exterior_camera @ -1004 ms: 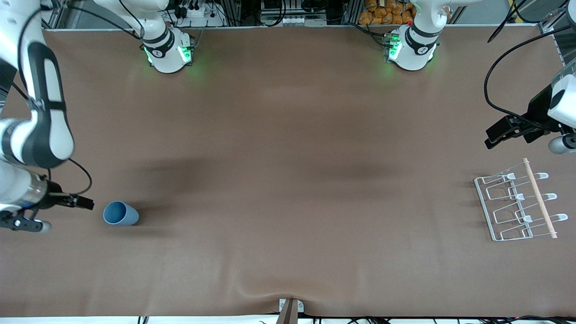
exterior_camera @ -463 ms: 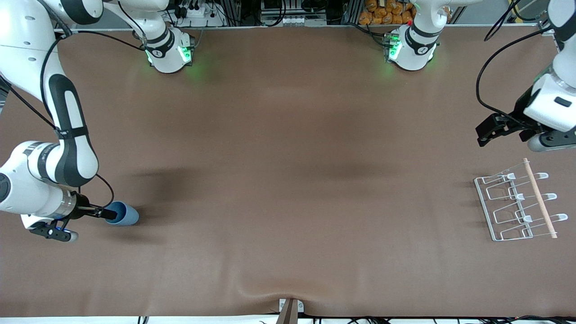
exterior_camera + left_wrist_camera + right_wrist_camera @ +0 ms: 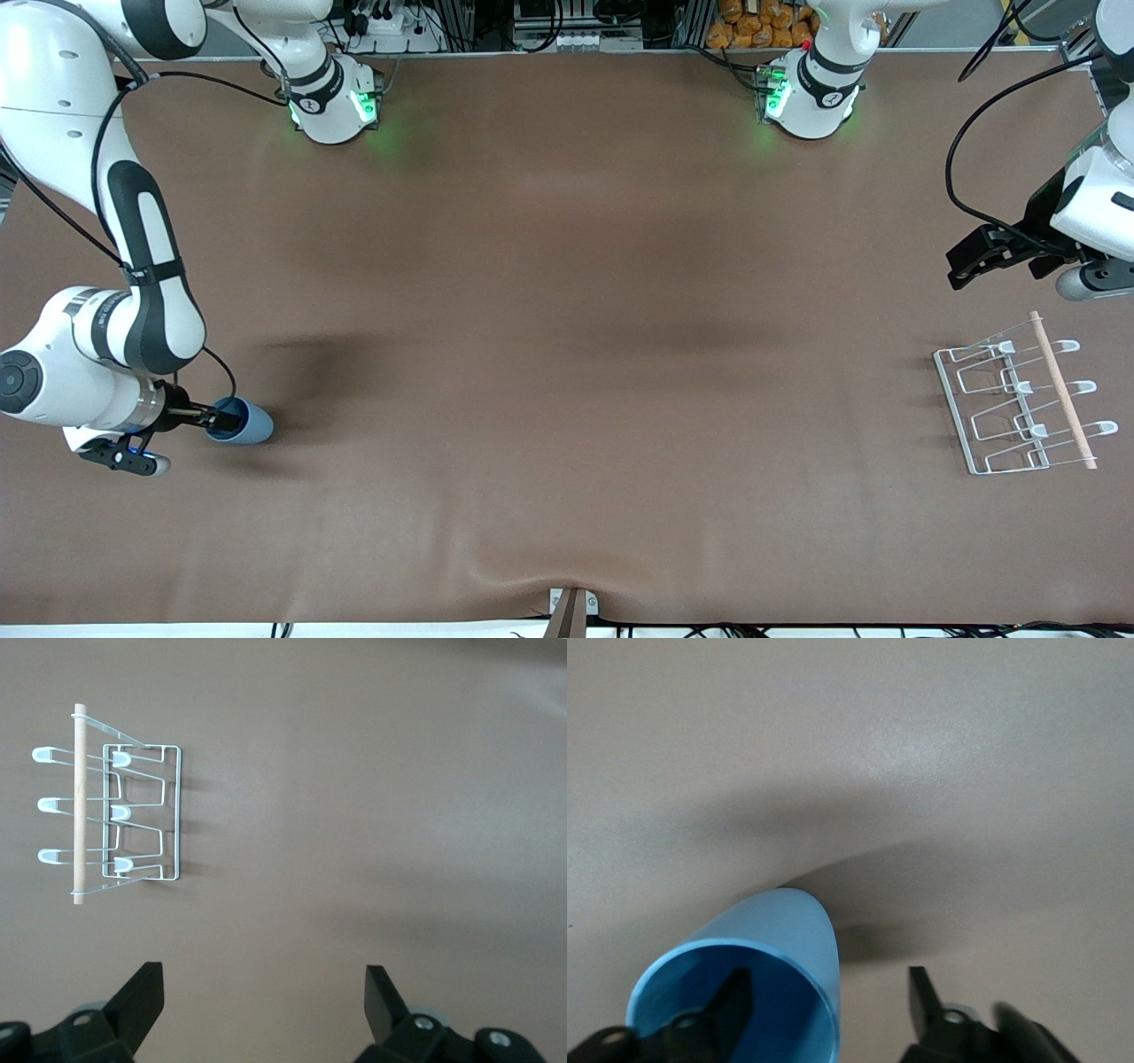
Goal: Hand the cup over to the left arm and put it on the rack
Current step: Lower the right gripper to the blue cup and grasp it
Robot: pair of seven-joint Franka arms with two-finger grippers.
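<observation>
The slate-blue cup (image 3: pixel 244 423) stands upright on the brown table near the right arm's end, mouth toward the right gripper (image 3: pixel 211 416). In the right wrist view the cup (image 3: pixel 766 948) fills the lower part, and the right gripper (image 3: pixel 831 997) is open with one finger inside the mouth and the other outside the wall. The white wire rack (image 3: pixel 1019 406) with its wooden dowel lies near the left arm's end. The left gripper (image 3: pixel 967 264) hangs open and empty over bare table beside the rack; the rack also shows in the left wrist view (image 3: pixel 115 806).
The brown mat (image 3: pixel 567 310) covers the whole table. Both arm bases with green lights stand along the edge farthest from the front camera. A small metal bracket (image 3: pixel 571 607) sits at the nearest edge, mid-table.
The right arm has swung in from the table's end and slid its gripper to the cup's mouth, one finger now inside. The left gripper shifted slightly above the rack.
</observation>
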